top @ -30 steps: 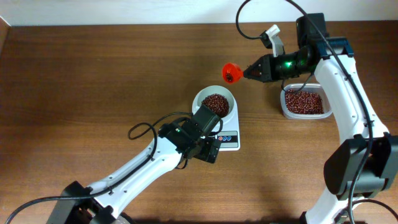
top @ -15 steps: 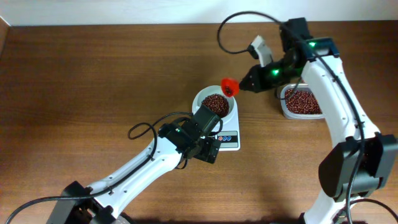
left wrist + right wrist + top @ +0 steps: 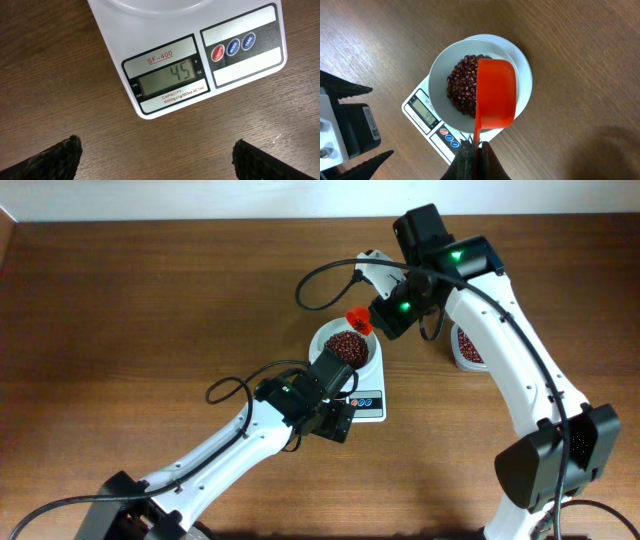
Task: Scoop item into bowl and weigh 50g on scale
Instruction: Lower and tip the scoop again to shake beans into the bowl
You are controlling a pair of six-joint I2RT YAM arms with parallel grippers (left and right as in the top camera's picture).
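White digital scale (image 3: pixel 240 70) shows 45; right fingers (image 3: pixel 464 161) clamping orange-red plastic scoop (image 3: pixel 495 92) over round white bowl (image 3: pixel 439 75) shd trickle maroon beans (image 3: pixel 462 90) slowly; left fingers (image 3: pixel 60 157) wide, empty.

The left wrist view cuts the bowl (image 3: pixel 150 4) off at 12 o'clock. Overhead, the right arm (image 3: pixel 510 345) hides most of the tub (image 3: pixel 456 358) at 3 o'clock.

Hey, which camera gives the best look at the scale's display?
The left wrist view: the scale's display faces it squarely, digits reading 45. The right wrist view shows it small and slanted, illegible. Overhead, the left arm hides it, leaving the scale's button panel in view.
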